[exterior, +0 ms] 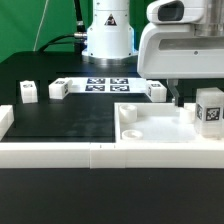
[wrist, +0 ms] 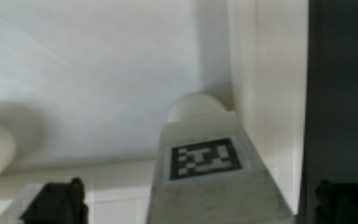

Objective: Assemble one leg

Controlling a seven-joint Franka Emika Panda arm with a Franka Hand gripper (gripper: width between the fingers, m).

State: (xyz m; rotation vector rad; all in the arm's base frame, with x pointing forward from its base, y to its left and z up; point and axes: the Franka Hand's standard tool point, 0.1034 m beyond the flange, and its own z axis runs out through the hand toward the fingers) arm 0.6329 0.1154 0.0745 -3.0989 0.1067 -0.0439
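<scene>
A leg (exterior: 208,108), a small white post with a black-and-white tag, stands on the big white tray-like piece (exterior: 150,128) at the exterior view's right. My gripper (exterior: 193,99) hangs just over it. In the wrist view the leg (wrist: 202,160) lies between my gripper's (wrist: 199,205) two dark fingertips (wrist: 55,200), with a gap on each side. The jaws are open and touch nothing. One finger is out of sight past the right edge of the exterior view.
Three more small white legs lie on the black table: two at the left (exterior: 28,92) (exterior: 58,88), one right of the middle (exterior: 157,90). The marker board (exterior: 105,85) lies at the back. A low white wall (exterior: 60,155) runs along the front.
</scene>
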